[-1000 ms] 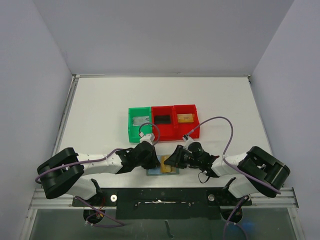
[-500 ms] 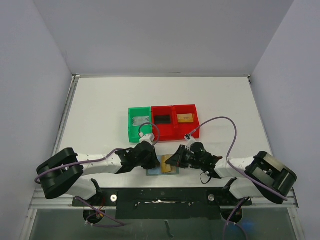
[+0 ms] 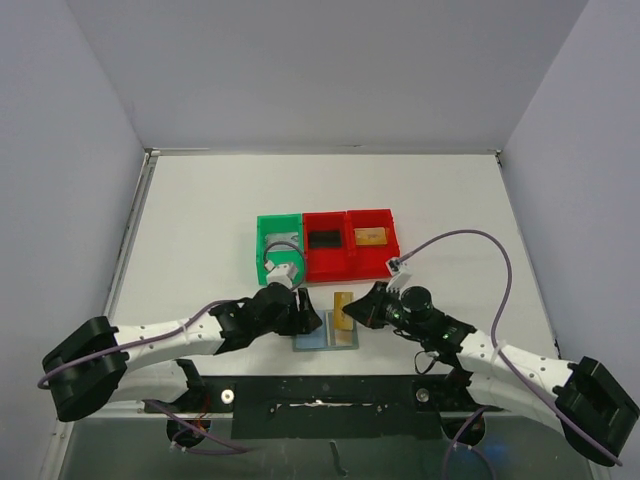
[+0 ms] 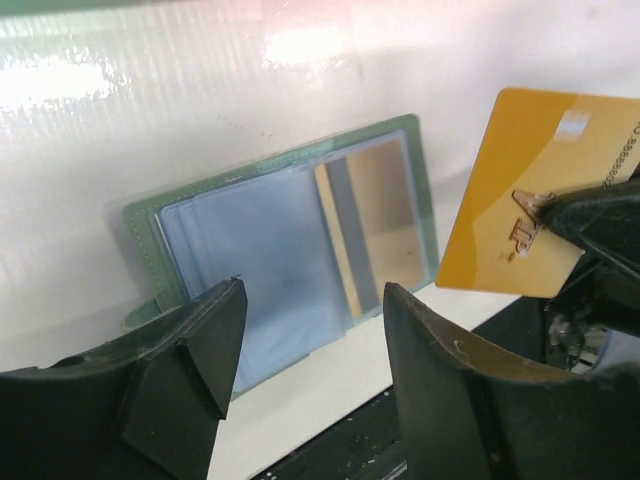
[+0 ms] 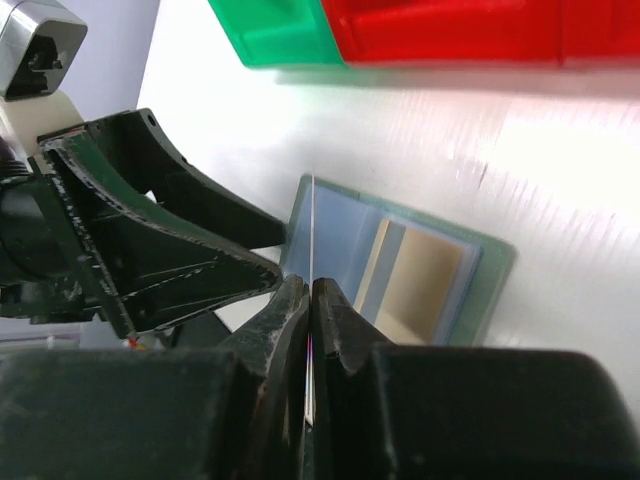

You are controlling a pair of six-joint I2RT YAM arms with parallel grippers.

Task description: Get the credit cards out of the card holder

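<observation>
One gold credit card (image 4: 540, 190) now out of the card holder (image 4: 265, 245), pinched in the shut jaws of the right gripper (image 5: 308, 300); left gripper (image 4: 310, 345) has let go, jaws apart, holder flat just beyond them, tan card (image 4: 385, 215) seemingly remaining inside.

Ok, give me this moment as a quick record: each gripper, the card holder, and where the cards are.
left gripper: open, low over the card holder
right gripper: shut on a gold card, out of the holder
card holder: flat on the table, one tan card inside
green bin: silver-grey card
red bins: black card in one, another gold card in the other
</observation>
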